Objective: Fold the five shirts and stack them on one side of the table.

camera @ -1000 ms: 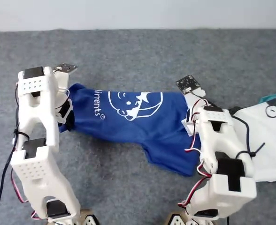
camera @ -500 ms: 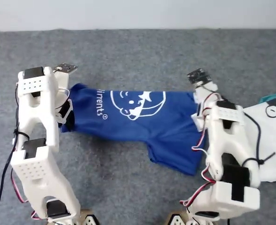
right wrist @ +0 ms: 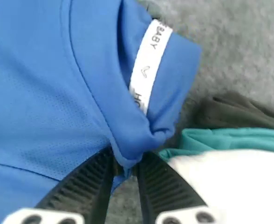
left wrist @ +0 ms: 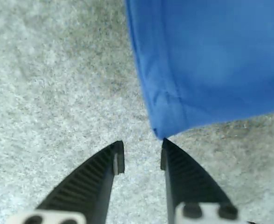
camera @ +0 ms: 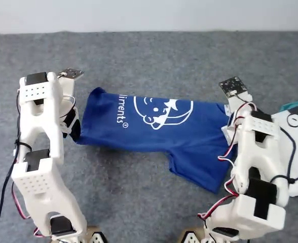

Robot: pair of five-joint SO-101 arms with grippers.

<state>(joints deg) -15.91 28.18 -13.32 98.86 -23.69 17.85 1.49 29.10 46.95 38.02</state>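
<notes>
A blue shirt (camera: pixel 154 131) with a white print lies stretched across the middle of the grey table, one sleeve trailing toward the front. My right gripper (right wrist: pixel 126 164) is shut on a bunch of blue fabric (right wrist: pixel 58 70) beside the collar label, at the shirt's right end (camera: pixel 228 132). My left gripper (left wrist: pixel 141 157) stands open over bare carpet, and the shirt's hem corner (left wrist: pixel 161 130) lies just past its fingertips, not between them. From above, that left gripper (camera: pixel 74 129) sits at the shirt's left edge.
A white shirt (camera: pixel 296 152) lies at the right edge of the table, with a teal garment (right wrist: pixel 221 140) and a dark one (right wrist: pixel 235 112) beneath it, close to my right gripper. Grey carpet (camera: pixel 154 61) stretches behind the blue shirt.
The right arm has moved to the right, dragging the blue shirt along. The shirt's left edge slid off from under the left gripper. The left arm stayed still.
</notes>
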